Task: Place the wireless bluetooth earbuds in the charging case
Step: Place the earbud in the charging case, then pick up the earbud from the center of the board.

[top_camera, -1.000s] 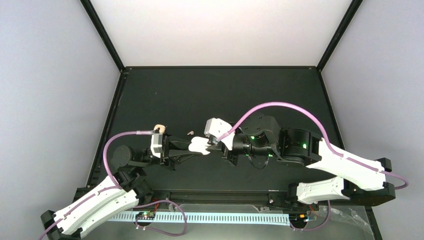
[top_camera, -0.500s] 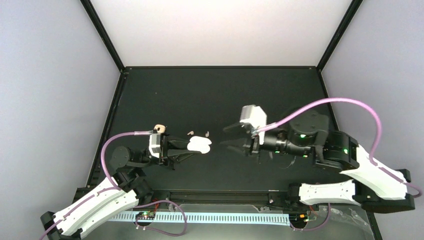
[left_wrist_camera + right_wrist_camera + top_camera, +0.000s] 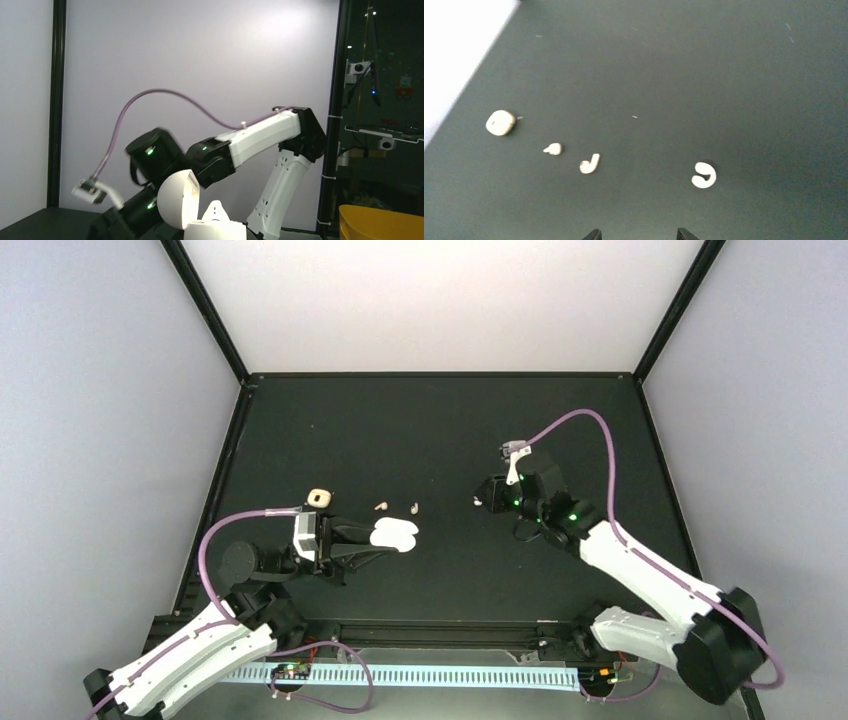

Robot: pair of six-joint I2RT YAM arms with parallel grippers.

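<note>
My left gripper [image 3: 375, 538] is shut on the white charging case [image 3: 395, 534], holding it off the table with the lid open. In the left wrist view the lid [image 3: 175, 200] stands up beside the case body [image 3: 217, 231], and a white earbud [image 3: 216, 212] sticks up from the body. Three more earbuds lie loose on the black table: a beige one [image 3: 553, 148], a pale one [image 3: 590, 164] and a curled white one [image 3: 704, 175]. My right gripper [image 3: 639, 235] hovers open just short of them, nothing between its fingers [image 3: 593, 234]. From above it [image 3: 487, 494] is beside the white earbud [image 3: 478, 502].
A small beige case [image 3: 319, 497] sits on the table behind the left gripper, also at the left of the right wrist view as a beige case [image 3: 500, 122]. The table's left edge [image 3: 225, 480] and white wall run close by it.
The right gripper pulled away from the charging case, opened, and swung right and back to hover over the loose earbuds. The left gripper kept holding the case almost still.
</note>
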